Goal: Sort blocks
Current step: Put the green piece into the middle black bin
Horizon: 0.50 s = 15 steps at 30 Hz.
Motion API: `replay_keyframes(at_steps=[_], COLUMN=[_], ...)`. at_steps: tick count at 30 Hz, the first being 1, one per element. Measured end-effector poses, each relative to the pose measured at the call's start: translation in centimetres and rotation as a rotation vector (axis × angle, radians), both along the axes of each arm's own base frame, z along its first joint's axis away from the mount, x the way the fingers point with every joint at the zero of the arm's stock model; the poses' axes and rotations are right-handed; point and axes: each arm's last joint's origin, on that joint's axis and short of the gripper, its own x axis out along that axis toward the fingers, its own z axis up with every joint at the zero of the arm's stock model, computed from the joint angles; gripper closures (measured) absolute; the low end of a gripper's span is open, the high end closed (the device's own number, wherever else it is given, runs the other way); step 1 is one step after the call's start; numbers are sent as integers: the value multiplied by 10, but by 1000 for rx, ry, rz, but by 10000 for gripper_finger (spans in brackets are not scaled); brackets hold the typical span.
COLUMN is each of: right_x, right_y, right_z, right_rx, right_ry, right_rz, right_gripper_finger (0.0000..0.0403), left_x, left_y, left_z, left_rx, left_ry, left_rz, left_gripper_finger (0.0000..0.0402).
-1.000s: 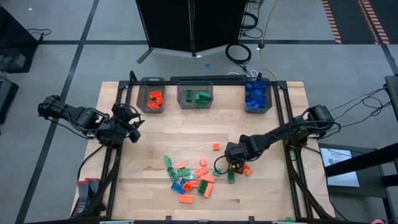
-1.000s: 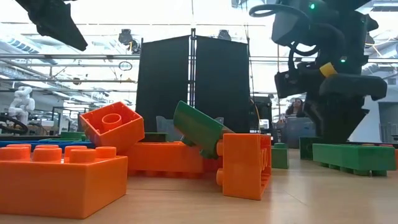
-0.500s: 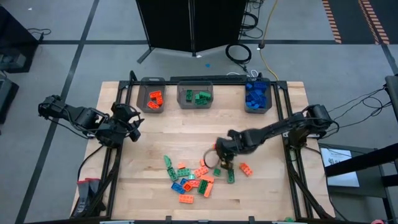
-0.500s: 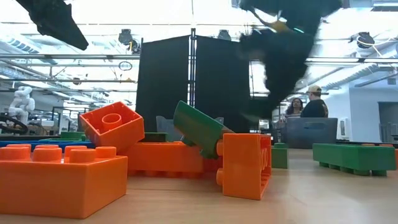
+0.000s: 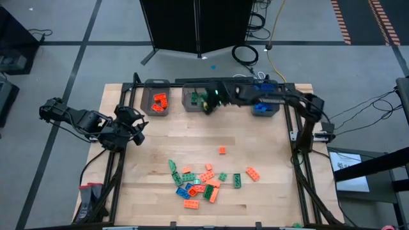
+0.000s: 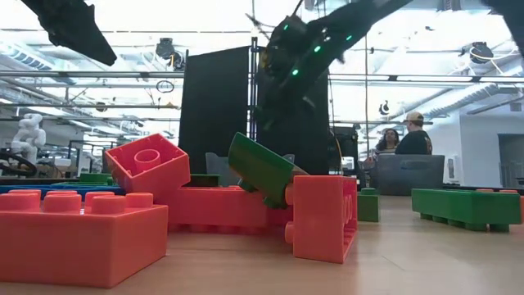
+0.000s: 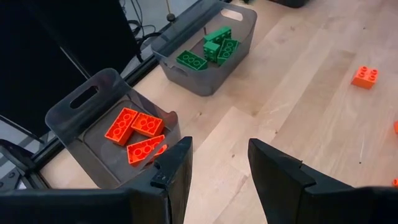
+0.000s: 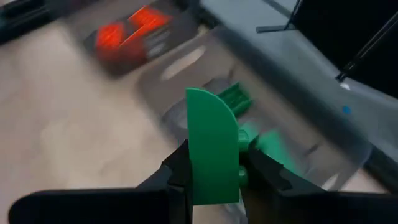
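Note:
Loose orange, green and blue blocks [image 5: 198,182] lie in a pile near the table's front edge and fill the foreground of the low view [image 6: 319,217]. At the far edge stand three grey bins, holding orange blocks [image 5: 156,102], green blocks [image 5: 193,99] and blue blocks [image 5: 263,99]. My right gripper [image 5: 207,102] hangs over the green bin, shut on a green block [image 8: 211,155] with one rounded corner. My left gripper [image 7: 217,168] waits open at the table's left side, above the wood near the orange bin [image 7: 118,124]. My right gripper pinches the green block between its two fingers [image 8: 177,171], which lie on its two broad faces [image 8: 208,180]. The block stands on edge between them, its rounded end sticking out past the fingertips. It hangs clear above the green bin [image 8: 267,149].
Single orange blocks [image 5: 222,150] [image 5: 253,174] and green ones [image 5: 237,181] lie apart from the pile. Bare wood runs between the pile and the bins. A black panel [image 5: 195,25] stands behind the table. People [image 6: 409,135] show in the room beyond.
My right gripper has risen from the blocks at the table's near right and swung toward the far edge and leftward, tipping and rolling on the way. It now hangs over the green bin with the green block lifted clear.

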Motion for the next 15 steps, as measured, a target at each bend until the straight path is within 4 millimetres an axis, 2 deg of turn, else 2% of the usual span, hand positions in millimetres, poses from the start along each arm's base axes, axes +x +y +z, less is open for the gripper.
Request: replay_keyframes(at_steps=[4,9,15], right_x=[16,33,47], right_y=[-37,-54,-60], right_z=[-4,-6,-1], right_rx=[32,62,62], right_ry=[4,102,175], right_rz=[-21,8,44], right_gripper_finger=[326,319,183], left_x=[0,0,0], left_y=[0,0,0], left_z=[0,0,0], left_rx=[0,-15,-17], left_ry=[-1,-12,-13], left_rz=[1,14,15], left_gripper_finger=[241,241,241])
